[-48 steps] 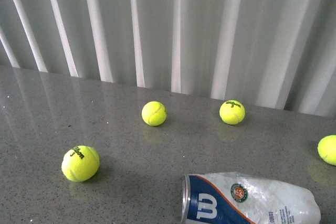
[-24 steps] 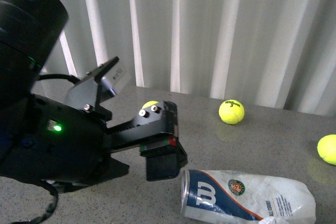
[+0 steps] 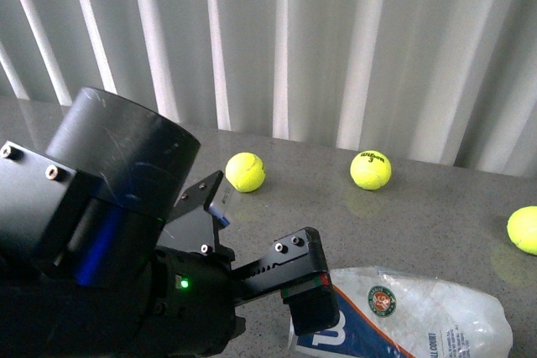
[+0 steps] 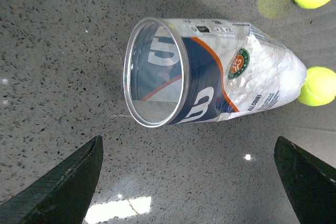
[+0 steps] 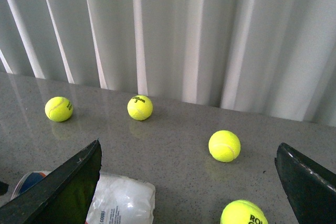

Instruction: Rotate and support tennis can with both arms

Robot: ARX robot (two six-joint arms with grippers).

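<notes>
left gripper [image 4: 188, 142], wide open, hovers at the mouth of the fallen tennis can [image 4: 210, 90]; it should close squarely over the rim.

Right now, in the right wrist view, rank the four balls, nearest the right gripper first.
1. Black-lettered ball, ahead of the right gripper.
2. Plain ball, mid-table.
3. Logo ball, by the curtain.
4. Fourth ball, past the tennis can.
</notes>
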